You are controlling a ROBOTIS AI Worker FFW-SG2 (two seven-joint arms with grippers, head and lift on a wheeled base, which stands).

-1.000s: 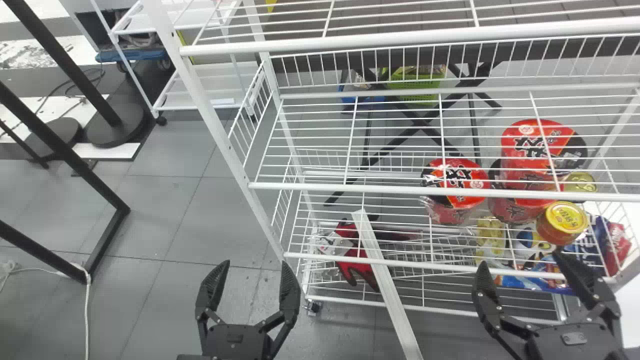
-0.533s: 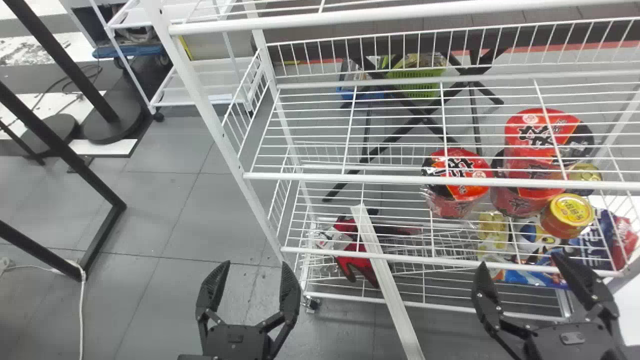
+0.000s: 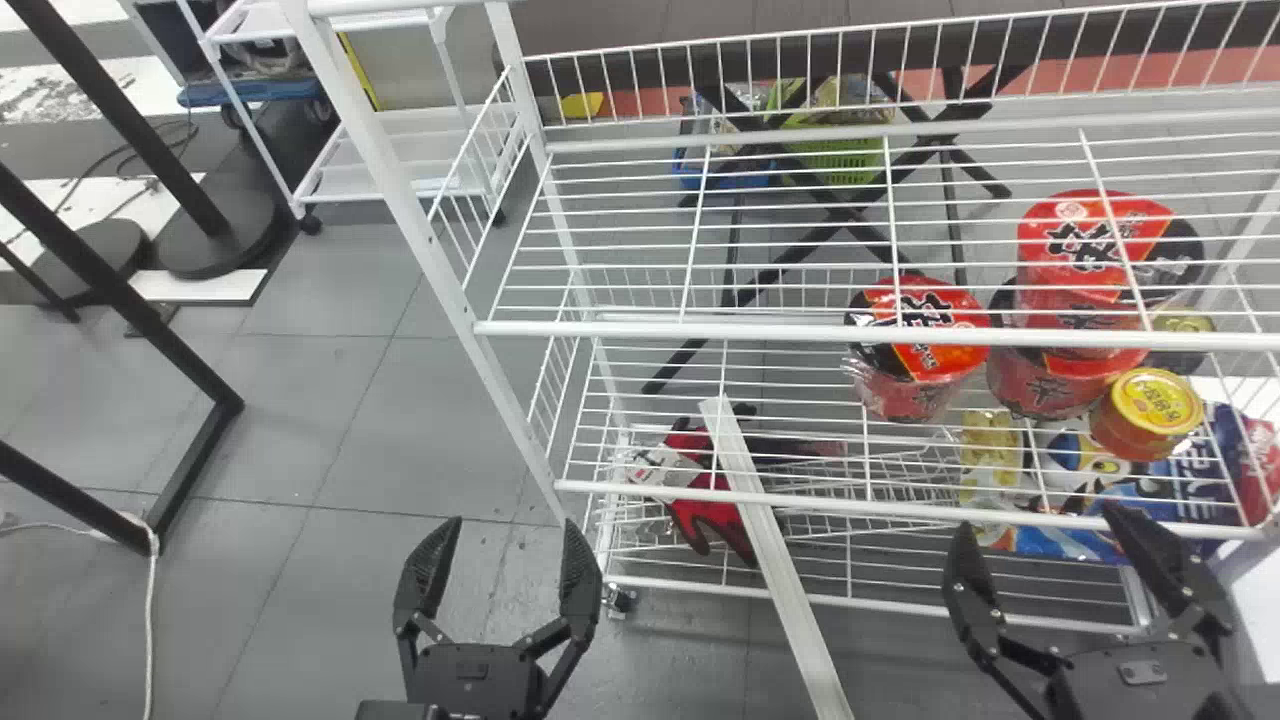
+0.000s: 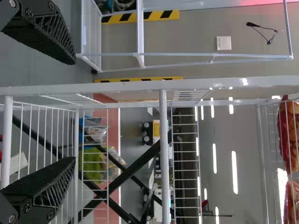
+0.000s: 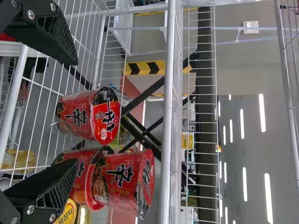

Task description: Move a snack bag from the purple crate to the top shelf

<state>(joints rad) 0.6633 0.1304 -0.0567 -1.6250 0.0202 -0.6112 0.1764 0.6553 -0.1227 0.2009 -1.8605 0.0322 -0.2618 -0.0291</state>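
On the rack [image 3: 407,200], head view: red cups [image 3: 920,360] with black lettering, printed packets [image 3: 1065,543]; I had left gripper [image 3: 512,522] and right gripper [image 3: 1037,515] wide. Left wrist view: red-orange bags [image 4: 286,126] behind wire. Right wrist view: lettered cup sides. Couldn't tell which was the snack bag.

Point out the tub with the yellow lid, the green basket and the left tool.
Tub with the yellow lid [image 3: 1156,401]: head view, on its lid.
Green basket [image 4: 92,164]: left wrist view, on its side wall.
Left tool [image 3: 511,521]: head view, midway between its fingertips.
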